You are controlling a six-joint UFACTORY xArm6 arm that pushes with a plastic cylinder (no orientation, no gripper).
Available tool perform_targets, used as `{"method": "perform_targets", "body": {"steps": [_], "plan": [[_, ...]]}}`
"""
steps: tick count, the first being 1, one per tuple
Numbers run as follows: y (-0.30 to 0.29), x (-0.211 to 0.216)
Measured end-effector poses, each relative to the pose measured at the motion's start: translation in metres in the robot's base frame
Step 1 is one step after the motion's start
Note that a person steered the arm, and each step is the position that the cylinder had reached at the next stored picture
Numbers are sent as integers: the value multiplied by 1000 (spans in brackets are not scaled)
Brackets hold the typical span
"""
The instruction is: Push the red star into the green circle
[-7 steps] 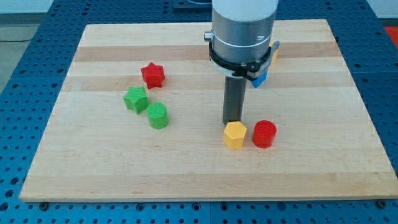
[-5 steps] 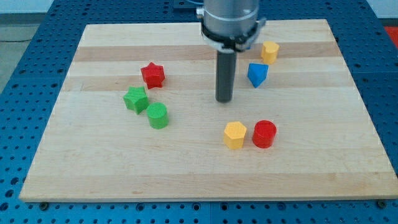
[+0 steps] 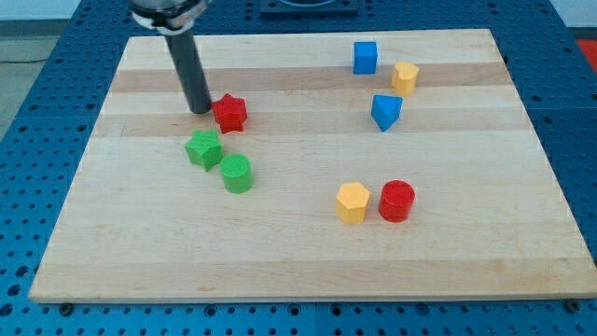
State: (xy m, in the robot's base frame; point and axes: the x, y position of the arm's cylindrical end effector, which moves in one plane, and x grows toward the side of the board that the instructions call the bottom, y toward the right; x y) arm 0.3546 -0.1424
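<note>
The red star (image 3: 229, 112) lies on the wooden board in the upper left part of the view. The green circle (image 3: 237, 174) lies below it, toward the view's bottom, with a green star (image 3: 203, 148) touching it on its upper left. My tip (image 3: 201, 109) stands just left of the red star, close to or touching its left edge. The dark rod rises from there to the view's top left.
A blue cube (image 3: 365, 57), a yellow block (image 3: 405, 77) and a blue triangular block (image 3: 385, 111) lie at the upper right. A yellow hexagon (image 3: 353, 202) and a red cylinder (image 3: 396, 200) sit side by side at the lower right. The board's edge (image 3: 298, 297) runs along the bottom.
My tip has swept from beside the yellow hexagon up and across to the left side of the red star. No block has visibly moved.
</note>
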Motion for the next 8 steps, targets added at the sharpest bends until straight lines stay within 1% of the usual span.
{"method": "perform_targets", "body": {"steps": [1,2,3,5,6,8], "plan": [[31,1],[50,1],[52,15],[59,66],[73,83],[77,119]]}}
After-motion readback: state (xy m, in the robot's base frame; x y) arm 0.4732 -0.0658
